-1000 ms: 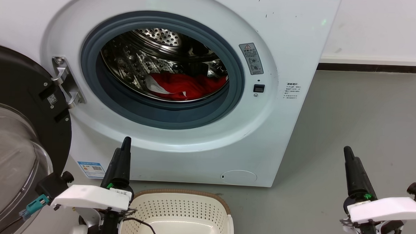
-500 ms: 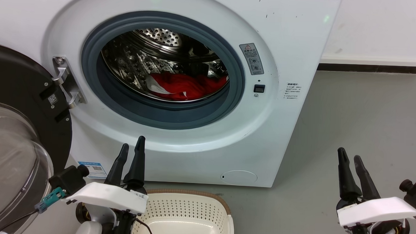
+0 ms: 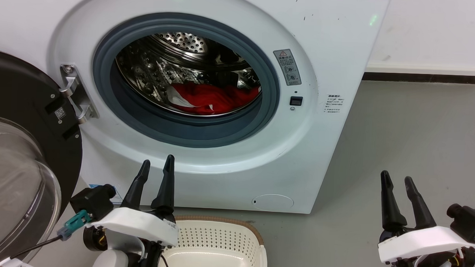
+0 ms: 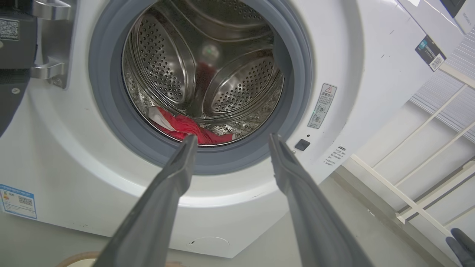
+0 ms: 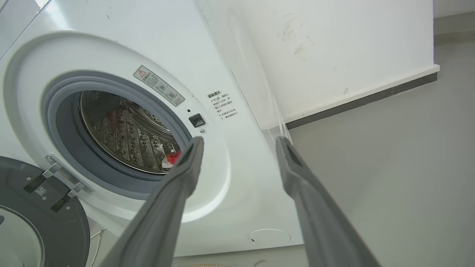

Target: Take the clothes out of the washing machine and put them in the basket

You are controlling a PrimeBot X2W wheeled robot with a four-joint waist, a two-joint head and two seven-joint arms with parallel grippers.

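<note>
near the washing machine (image 3: 323,53), left arm (image 3: 135,224) and right arm (image 3: 423,239) point up, jaws released.

The basket (image 3: 234,222) was cut off by the head view's bottom edge, its left corner hidden behind the left hand (image 3: 158,160). The door (image 3: 21,98) ran off the left edge. The porthole rim (image 3: 190,128) hid the lower part of the clothes (image 3: 219,99); print on the warning sticker (image 3: 287,67) was too small to read.

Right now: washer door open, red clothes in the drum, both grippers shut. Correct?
No, both are open: the head view shows the left gripper and right gripper with jaws apart. The door is open and the clothes lie in the drum.
</note>
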